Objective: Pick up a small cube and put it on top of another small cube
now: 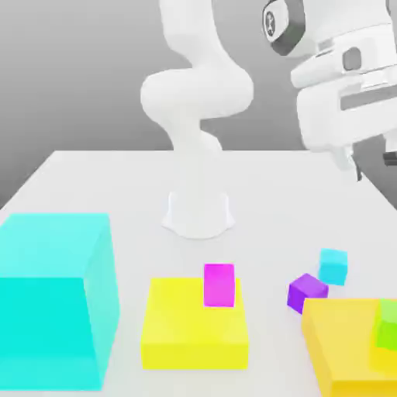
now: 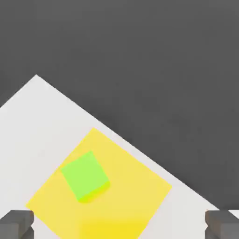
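Observation:
The small cube point(image 1: 333, 266), light cyan, sits on the white table point(image 1: 93, 186) toward the exterior view's right. Close beside it, a little nearer the front, lies a purple cube point(image 1: 307, 292) of about the same size. My gripper point(image 1: 374, 163) hangs high above the table's right side, well above both cubes. In the hand view its two dark fingertips point(image 2: 16, 224) stand far apart, so the gripper point(image 2: 119, 228) is open with nothing between them. Below it lies an orange-yellow block point(image 2: 135, 186) carrying a green cube point(image 2: 85, 176).
A huge cyan block point(image 1: 54, 298) stands at the front left. A yellow slab point(image 1: 194, 329) at front centre carries a magenta cube point(image 1: 219, 284). The orange-yellow block point(image 1: 349, 353) with the green cube point(image 1: 385, 326) fills the front right corner. The arm's base point(image 1: 198, 209) stands mid-table.

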You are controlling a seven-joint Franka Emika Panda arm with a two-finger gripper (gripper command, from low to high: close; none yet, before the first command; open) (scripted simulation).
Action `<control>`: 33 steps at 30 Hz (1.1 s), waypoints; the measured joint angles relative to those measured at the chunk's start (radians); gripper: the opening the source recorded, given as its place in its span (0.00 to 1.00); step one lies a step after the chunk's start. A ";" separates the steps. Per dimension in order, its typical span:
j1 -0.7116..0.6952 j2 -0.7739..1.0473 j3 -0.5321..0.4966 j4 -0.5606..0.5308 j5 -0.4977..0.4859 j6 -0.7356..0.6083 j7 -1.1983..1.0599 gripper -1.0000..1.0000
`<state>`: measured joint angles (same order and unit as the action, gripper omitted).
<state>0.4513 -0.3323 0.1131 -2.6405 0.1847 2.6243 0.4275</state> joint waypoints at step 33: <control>0.298 0.462 0.033 -0.210 -0.323 0.356 0.064 0.00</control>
<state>0.7488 0.1302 0.1464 -2.8502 -0.1388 2.9803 0.4915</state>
